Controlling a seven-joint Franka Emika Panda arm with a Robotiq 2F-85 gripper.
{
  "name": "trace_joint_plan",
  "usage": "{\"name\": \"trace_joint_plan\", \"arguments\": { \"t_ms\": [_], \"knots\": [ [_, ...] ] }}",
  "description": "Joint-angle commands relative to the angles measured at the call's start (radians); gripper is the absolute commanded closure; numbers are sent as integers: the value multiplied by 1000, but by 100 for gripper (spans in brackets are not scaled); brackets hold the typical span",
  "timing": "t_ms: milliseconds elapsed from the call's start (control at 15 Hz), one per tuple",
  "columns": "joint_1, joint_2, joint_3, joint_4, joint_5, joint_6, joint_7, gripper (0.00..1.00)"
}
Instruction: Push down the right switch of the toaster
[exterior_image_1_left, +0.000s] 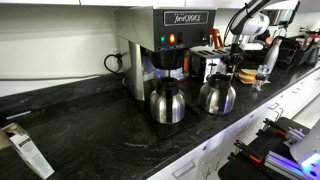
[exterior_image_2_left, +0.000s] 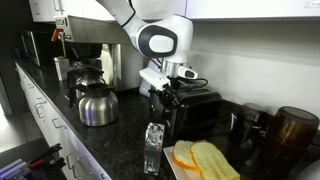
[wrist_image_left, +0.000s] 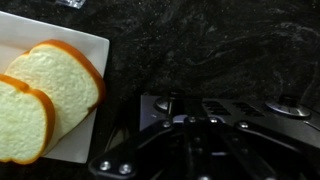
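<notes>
Toaster (exterior_image_2_left: 200, 112) in this one was a low, boxy, shiny-metal unit with dark end panels. It sat toward the back of the black marbled stone countertop (exterior_image_1_left: 90, 125), just past the tall black-and-steel coffee brewer (exterior_image_1_left: 168, 45). One round steel carafe with a black top (exterior_image_1_left: 167, 102) stood under the brewer and a second steel carafe (exterior_image_1_left: 217, 95) was right beside it. The white robot arm (exterior_image_2_left: 160, 42) bent down over the toaster, and the dark gripper (exterior_image_2_left: 166, 97) hung at the toaster's near end. From the wrist view the toaster's metal control panel, knobs and all, took up the lower right. The gripper came in from the bottom edge with its fingers drawn fully together and nothing between them, tips down at the control panel. Honestly couldn't tell whether they were actually touching a lever or just hovering, since the linkage blocked that spot. Off to one side of the toaster was a square white plate (wrist_image_left: 25, 32) with slices of white bread with orange-brown crust (wrist_image_left: 50, 90) stacked on it, near the toaster but not touching it. In an exterior view a clear upright bottle (exterior_image_2_left: 152, 150) stood near the counter's front edge, just beside that plate.
</notes>
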Motion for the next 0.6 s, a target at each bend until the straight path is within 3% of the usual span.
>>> {"name": "trace_joint_plan", "arguments": {
  "t_ms": [0, 533],
  "knots": [
    [-18, -22, 26, 0, 3, 15, -38, 100],
    [-15, -63, 30, 10, -4, 6, -64, 100]
  ]
}}
